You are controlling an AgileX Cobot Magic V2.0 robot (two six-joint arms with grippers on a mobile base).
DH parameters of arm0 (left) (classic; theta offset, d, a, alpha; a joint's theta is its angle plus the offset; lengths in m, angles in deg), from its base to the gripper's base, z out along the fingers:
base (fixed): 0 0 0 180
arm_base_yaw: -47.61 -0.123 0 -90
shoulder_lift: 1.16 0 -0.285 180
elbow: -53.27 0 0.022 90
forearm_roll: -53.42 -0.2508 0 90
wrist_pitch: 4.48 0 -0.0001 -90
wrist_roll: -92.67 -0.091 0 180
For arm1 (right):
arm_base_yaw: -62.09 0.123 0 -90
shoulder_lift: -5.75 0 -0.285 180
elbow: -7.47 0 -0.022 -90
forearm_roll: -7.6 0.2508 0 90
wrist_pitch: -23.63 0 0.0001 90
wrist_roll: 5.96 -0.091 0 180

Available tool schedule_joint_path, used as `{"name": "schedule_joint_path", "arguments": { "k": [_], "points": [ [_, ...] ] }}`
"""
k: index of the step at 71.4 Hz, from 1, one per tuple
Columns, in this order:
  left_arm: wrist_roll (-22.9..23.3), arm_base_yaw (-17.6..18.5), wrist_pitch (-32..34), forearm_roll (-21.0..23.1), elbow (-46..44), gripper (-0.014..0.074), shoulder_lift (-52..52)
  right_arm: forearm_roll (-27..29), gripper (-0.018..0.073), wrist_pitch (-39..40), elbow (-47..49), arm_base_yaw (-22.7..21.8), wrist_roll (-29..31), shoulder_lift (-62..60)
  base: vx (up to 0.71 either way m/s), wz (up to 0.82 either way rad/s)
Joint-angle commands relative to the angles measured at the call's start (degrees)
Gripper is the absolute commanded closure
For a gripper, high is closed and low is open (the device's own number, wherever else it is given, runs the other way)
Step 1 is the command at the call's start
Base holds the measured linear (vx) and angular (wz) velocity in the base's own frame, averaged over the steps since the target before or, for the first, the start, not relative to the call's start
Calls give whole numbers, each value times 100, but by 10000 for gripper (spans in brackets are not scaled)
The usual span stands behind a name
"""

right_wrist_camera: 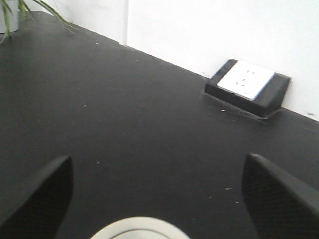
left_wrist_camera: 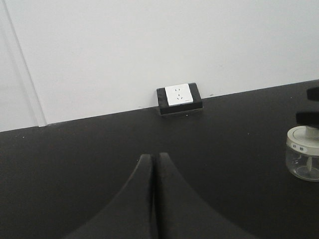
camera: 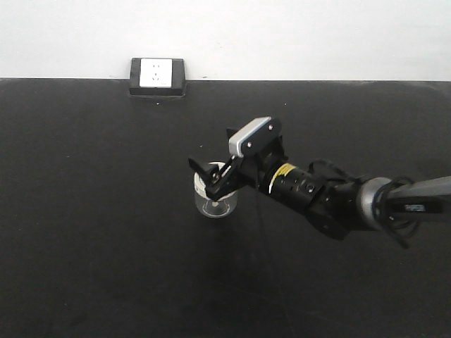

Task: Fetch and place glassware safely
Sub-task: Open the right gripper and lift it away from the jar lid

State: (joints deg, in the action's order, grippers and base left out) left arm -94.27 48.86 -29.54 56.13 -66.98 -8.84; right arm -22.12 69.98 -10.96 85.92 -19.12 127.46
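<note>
Right arm lining up on the glass jar

Front view: I'm holding the right gripper (camera: 211,179) over the glass jar (camera: 215,197) mid-tabletop (camera: 106,246), fingers apart to straddle its cream lid (camera: 210,176). Left wrist view: the left gripper (left_wrist_camera: 154,194) is idling, fingers together, jar far right. Right wrist view: the lid's rim is sitting between the spread fingers (right_wrist_camera: 42,194), wall socket (right_wrist_camera: 246,79) beyond.

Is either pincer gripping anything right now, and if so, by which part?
Nothing is held. The right pincer is open, its fingers straddling the lid of the glass jar without closing. The left pincer is shut and empty.
</note>
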Motion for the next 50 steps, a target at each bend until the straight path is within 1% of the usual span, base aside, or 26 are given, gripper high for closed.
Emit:
{"name": "schedule_joint_path", "arguments": {
  "k": [1,6,8,13,15,21,29,31,32,50],
  "points": [
    [1,24,380,40,-146,603,-90,45,-13,-384,115,-30,-383,-794,0,0],
    [1,24,380,40,-146,603,-90,-124,34,-999,115,-30,-658,-1138,0,0],
    [1,24,380,40,-146,603,-90,-250,53,-1337,115,-30,-775,-1295,0,0],
    [1,24,380,40,-146,603,-90,-587,108,-1896,115,-15,-1000,-1631,0,0],
    [1,24,380,40,-146,603,-90,-787,145,-2103,115,-10,-1131,-1815,0,0],
    [1,24,380,40,-146,603,-90,-1134,243,-2542,115,-10,-1618,-2192,0,0],
    [1,24,380,40,-146,603,-90,-1508,463,-3069,90,-10,-2288,-2674,0,0],
    [1,24,380,40,-146,603,-90,-1534,524,-3058,29,-10,-2398,-2836,0,0],
    [1,24,380,40,-146,603,-90,-1550,569,-3047,-36,-17,-2429,-2897,0,0],
    [1,24,380,40,-146,603,-90,-1541,568,-2857,-1242,-30,-2403,-3927,0,0]
  ]
}}
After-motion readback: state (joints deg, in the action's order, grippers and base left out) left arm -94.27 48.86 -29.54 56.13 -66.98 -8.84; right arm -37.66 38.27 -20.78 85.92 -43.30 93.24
